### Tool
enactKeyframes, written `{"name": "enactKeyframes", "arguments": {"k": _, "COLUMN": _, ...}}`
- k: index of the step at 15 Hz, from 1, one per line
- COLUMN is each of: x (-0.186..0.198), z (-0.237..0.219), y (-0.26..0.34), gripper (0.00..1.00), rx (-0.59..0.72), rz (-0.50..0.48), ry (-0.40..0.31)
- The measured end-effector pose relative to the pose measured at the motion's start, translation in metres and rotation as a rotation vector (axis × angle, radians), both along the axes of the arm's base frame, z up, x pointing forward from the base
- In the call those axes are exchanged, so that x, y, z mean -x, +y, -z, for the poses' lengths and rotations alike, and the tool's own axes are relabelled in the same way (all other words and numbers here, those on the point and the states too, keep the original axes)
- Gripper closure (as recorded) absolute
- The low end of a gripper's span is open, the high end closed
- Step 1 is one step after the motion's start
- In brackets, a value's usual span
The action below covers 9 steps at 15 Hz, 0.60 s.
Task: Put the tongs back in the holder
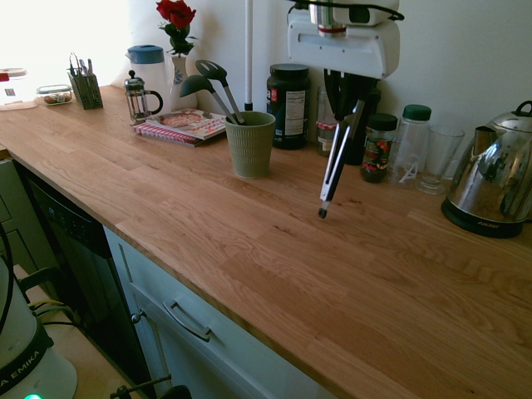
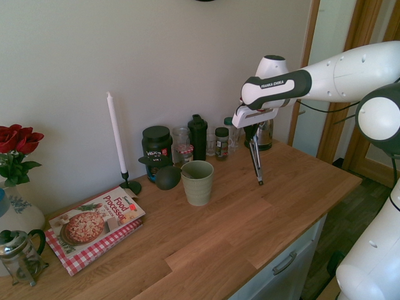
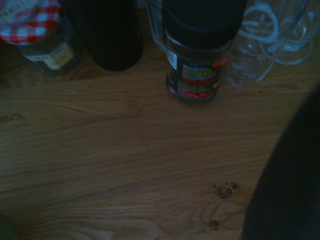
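First exterior view shows the gripper (image 1: 344,98) clamping the tongs (image 1: 336,162) aloft, with the holder (image 1: 250,144) at nine o'clock awaiting them.

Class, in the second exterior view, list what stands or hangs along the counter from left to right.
Roses → cookbook → candle → holder → tongs hanging from the pincer.

1. Wrist view: dim and blurred; spice jar (image 3: 196,60) label unreadable, lid cut off by the frame edge.
2. Dark mass (image 3: 287,185) rising from the lower corner, unidentifiable.
3. Ladles' (image 1: 212,87) handles hidden inside holder (image 1: 250,143).
4. Kettle (image 1: 496,184) cropped at the edge.
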<state>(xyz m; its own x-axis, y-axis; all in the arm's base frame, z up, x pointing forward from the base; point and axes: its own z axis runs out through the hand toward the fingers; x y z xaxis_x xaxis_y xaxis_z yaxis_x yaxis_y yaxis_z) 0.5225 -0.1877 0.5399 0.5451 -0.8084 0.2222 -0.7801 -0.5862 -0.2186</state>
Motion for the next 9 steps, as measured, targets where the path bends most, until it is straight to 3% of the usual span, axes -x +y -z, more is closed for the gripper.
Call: {"name": "enactKeyframes", "arguments": {"k": 9, "x": 0.004, "z": -0.101, "y": 0.100, "gripper": 1.00, "rx": 0.003, "rz": -0.087, "ry": -0.111}}
